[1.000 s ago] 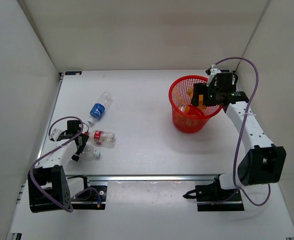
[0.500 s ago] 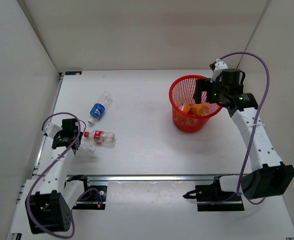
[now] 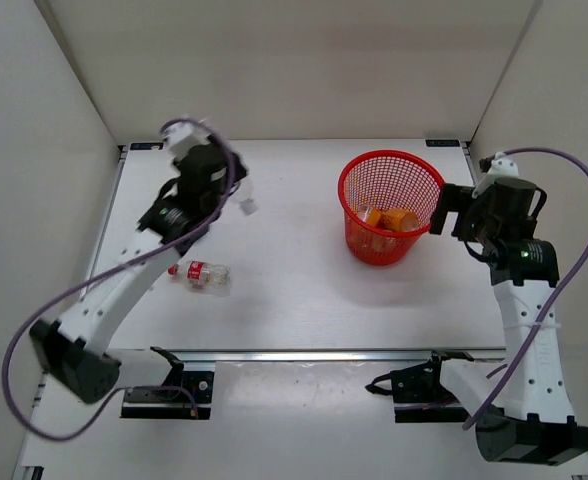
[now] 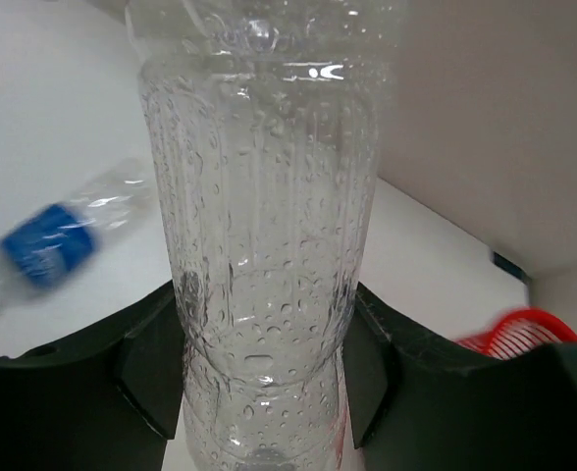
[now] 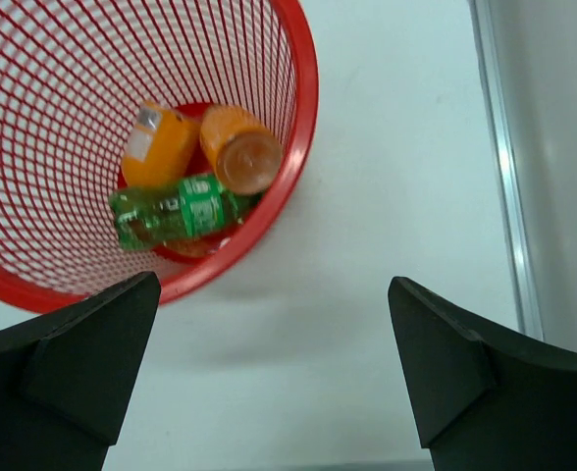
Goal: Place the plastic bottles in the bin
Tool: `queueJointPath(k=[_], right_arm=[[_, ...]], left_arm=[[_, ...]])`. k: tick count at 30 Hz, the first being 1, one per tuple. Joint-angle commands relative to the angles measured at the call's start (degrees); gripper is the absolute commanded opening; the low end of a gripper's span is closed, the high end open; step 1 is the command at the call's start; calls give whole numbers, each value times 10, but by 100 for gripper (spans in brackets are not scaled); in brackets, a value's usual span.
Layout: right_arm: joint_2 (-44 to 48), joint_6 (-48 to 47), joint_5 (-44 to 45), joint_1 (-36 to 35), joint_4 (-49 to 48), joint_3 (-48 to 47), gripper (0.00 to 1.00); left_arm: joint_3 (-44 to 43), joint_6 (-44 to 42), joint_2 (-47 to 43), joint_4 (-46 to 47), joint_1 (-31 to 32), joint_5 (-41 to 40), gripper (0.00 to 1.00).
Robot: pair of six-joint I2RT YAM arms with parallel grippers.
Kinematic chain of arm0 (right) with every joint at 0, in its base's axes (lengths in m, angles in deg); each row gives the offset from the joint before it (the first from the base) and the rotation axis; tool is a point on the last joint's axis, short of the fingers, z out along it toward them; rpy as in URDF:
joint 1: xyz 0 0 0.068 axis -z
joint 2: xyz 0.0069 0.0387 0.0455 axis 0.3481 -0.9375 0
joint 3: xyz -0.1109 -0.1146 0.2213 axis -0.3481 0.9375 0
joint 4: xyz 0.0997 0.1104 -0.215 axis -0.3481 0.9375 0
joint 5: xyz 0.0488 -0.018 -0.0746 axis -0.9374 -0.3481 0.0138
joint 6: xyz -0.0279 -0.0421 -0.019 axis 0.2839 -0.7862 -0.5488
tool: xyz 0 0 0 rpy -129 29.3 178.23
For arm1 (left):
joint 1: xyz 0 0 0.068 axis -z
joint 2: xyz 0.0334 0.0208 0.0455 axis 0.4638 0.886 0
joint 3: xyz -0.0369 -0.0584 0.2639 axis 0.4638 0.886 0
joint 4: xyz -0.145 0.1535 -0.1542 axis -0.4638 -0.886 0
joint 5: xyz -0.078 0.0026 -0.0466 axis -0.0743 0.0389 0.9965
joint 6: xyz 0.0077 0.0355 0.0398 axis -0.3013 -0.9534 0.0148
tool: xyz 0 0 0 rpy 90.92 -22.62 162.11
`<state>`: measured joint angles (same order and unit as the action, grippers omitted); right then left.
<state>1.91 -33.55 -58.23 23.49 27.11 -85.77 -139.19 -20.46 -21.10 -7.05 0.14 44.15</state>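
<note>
My left gripper is raised over the left half of the table, shut on the plain clear bottle, which fills the left wrist view between the dark fingers. The blue-labelled bottle lies on the table below it; my arm hides it in the top view. The red-labelled bottle lies near the left front. The red mesh bin holds two orange bottles and the green bottle. My right gripper stands open and empty just right of the bin.
White walls close in the table on the left, back and right. A metal rail runs along the near edge by the arm bases. A strip runs along the table's right edge, close to my right gripper.
My left gripper shut on the plain clear bottle at the near left and lifted it up and back toward the centre. My right gripper opened over the bin, then drew back to its right.
</note>
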Motion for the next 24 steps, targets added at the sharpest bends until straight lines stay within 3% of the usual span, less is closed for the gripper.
queueJointPath(k=[1,3,6,9,12,17,18,19,20,21,24], right_arm=[[43,28,15,14,37,22,99],[68,30,33,20,39,35,99],[94,36,49,7,53,52,100],[118,40,22,-13,52,78,99],[142,56,20,-43,42,102,99],[151,71,6,-102,48,125,99],[150,71,6,-115,46,132,99],[150,71,3,-116,48,131,100],[145,62,-1,-128,47,130,99],[148,55,-2,-140,49,130,100],[147,45,6,-179,39,114,99]], left_arm=[[-143,-82,125,102,90,16,38],[-213,-96,192,124,115,70,40],[-347,-125,338,114,165,86,42],[-482,-142,443,98,200,135,46],[-535,-148,502,99,230,126,46],[-535,-150,524,128,258,125,46],[-539,-151,529,122,258,131,54],[-545,-151,532,115,261,139,77],[-549,-152,531,112,260,141,92],[-548,-161,529,109,265,150,98],[-546,-169,510,87,267,149,99]])
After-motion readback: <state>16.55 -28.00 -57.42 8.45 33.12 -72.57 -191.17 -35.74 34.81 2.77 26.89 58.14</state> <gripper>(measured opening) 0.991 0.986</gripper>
